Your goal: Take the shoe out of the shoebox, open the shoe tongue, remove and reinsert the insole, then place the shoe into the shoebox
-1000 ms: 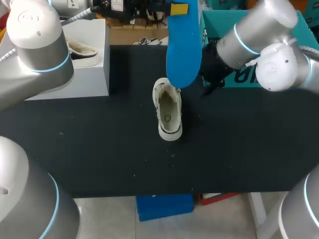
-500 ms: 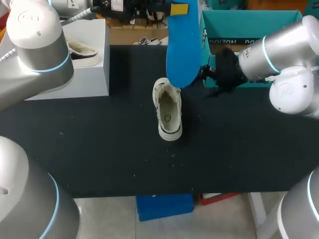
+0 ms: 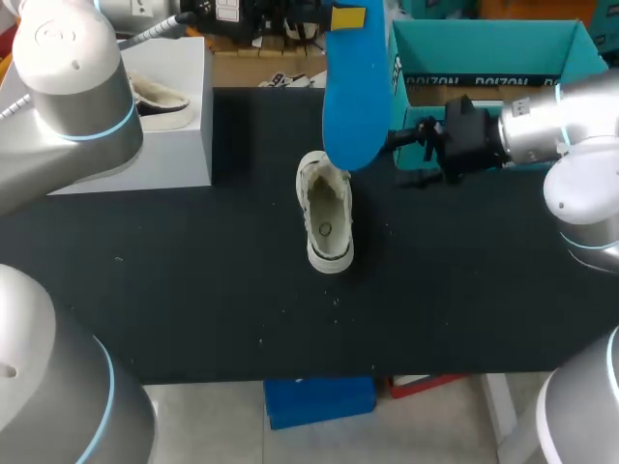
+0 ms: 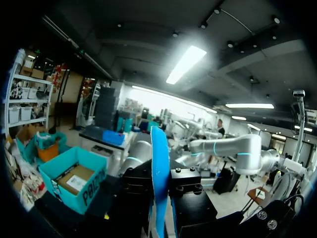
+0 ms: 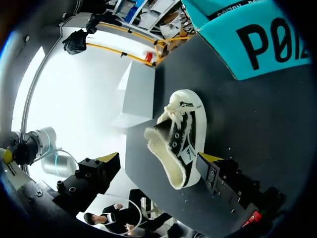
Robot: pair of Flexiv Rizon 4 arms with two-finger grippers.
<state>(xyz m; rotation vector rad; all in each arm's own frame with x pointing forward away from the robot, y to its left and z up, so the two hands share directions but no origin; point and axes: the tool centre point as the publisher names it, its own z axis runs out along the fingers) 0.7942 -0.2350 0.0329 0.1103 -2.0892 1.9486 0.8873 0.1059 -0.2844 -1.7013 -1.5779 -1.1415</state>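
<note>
One arm has moved: our right arm has drawn back toward its own side. Its tool (image 3: 404,143) now hangs spread and empty before the shoebox (image 3: 484,41), clear of the shoe (image 3: 327,215) on the tabletop (image 3: 193,271). Our left tool (image 4: 160,181) stays clamped on the upright insole (image 3: 355,97), so reinsertion looks next.

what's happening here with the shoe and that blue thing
The left end effector is shut on the blue insole and holds it up in the air, so the insole is out of the shoe. The shoe lies on the black table, outside the teal shoebox. The right end effector is open in front of the shoebox, pointed at the shoe and holding nothing. The insole is not yet back in.
</note>
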